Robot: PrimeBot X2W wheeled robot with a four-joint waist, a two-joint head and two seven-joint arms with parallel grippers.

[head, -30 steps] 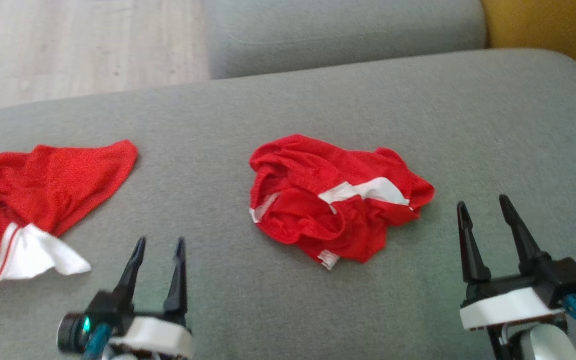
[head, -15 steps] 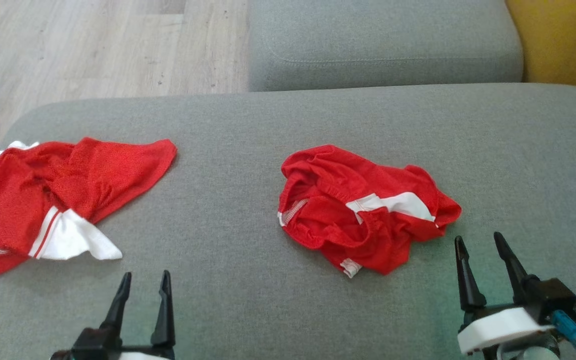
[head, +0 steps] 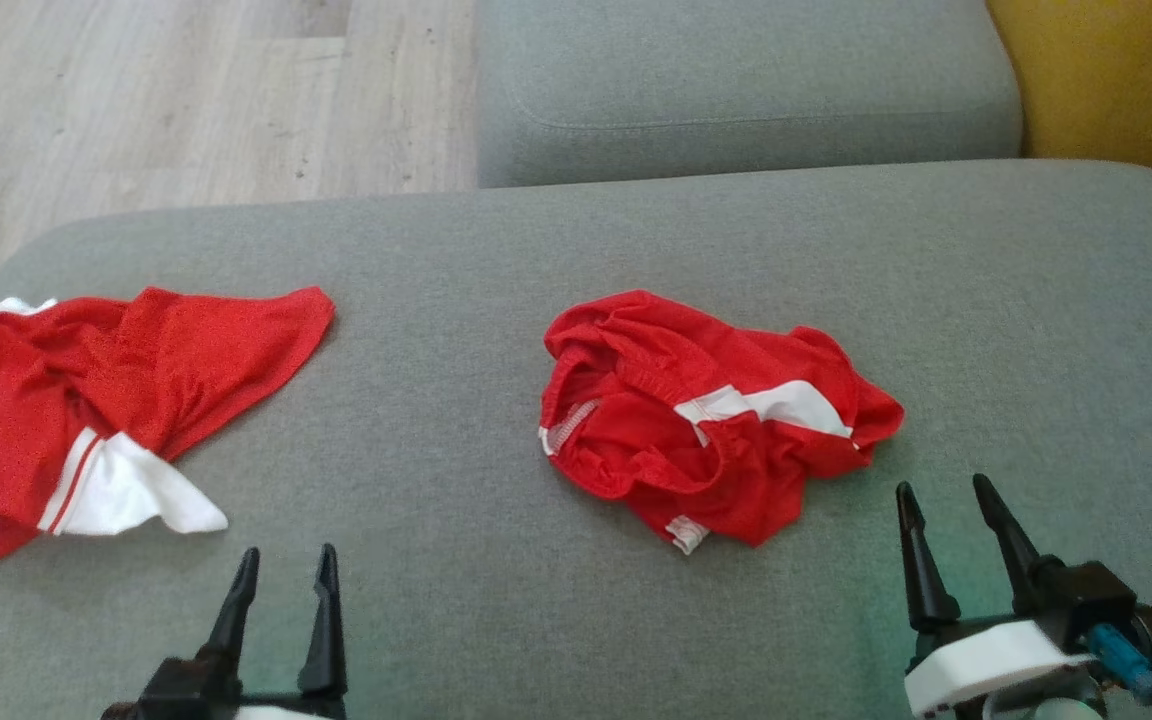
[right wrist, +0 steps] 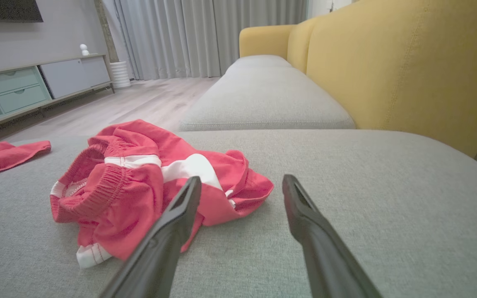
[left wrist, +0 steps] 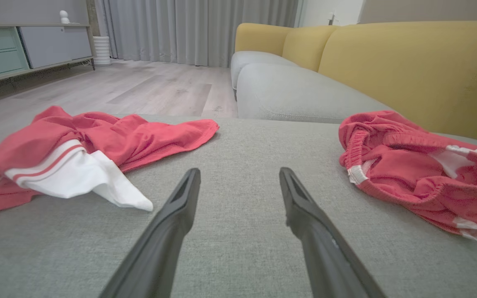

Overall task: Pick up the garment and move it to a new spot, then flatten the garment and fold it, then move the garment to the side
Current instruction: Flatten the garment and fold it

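Garment (head: 716,415): crumpled red mesh heap

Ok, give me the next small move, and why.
Probably ease the right gripper forward-left onto the crumpled red shorts: its jaws stand open and empty just short of their near edge, and the shorts lie bunched and untouched on the grey cushion.

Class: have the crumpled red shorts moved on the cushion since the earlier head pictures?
No. The red shorts lie as far from the red shirt as before; the whole head view shifted together, so the camera moved.
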